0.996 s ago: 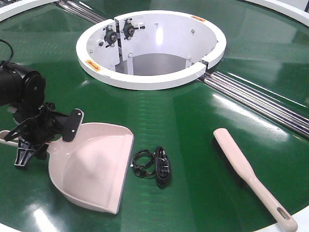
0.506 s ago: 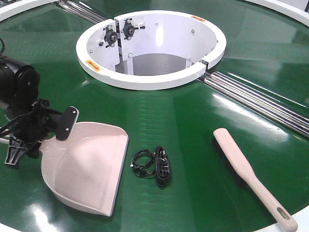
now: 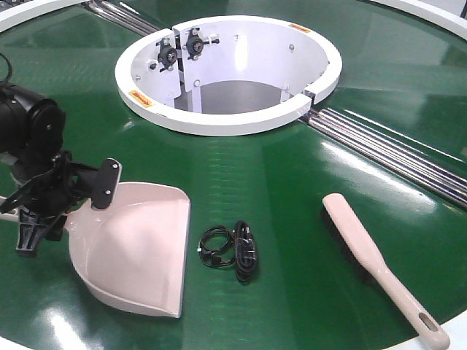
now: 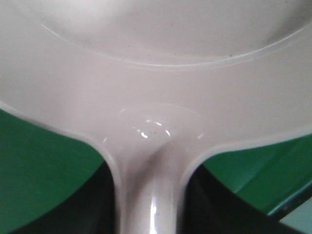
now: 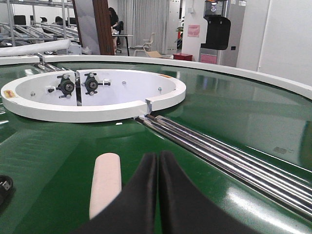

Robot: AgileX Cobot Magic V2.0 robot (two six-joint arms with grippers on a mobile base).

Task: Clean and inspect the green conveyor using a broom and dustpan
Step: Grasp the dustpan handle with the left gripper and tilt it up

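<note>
The pale pink dustpan (image 3: 139,251) lies on the green conveyor (image 3: 277,182) at the front left, its flat lip facing right. My left gripper (image 3: 67,210) is shut on the dustpan's handle. In the left wrist view the handle (image 4: 148,195) runs between the dark fingers (image 4: 83,214) up into the pan. The broom (image 3: 368,255) lies at the front right, bristles down, handle toward the front edge. My right gripper (image 5: 158,163) is shut and empty, well above the level of the belt. It is out of the front view.
A small coiled black cable (image 3: 233,251) lies on the belt between dustpan and broom. The white ring rim (image 3: 226,120) surrounds the centre hole at the back. Steel rods (image 3: 394,153) run from the ring to the right edge.
My left gripper first carried the dustpan left, then a little back right, and the pan has turned slightly. The broom and the cable have not moved.
</note>
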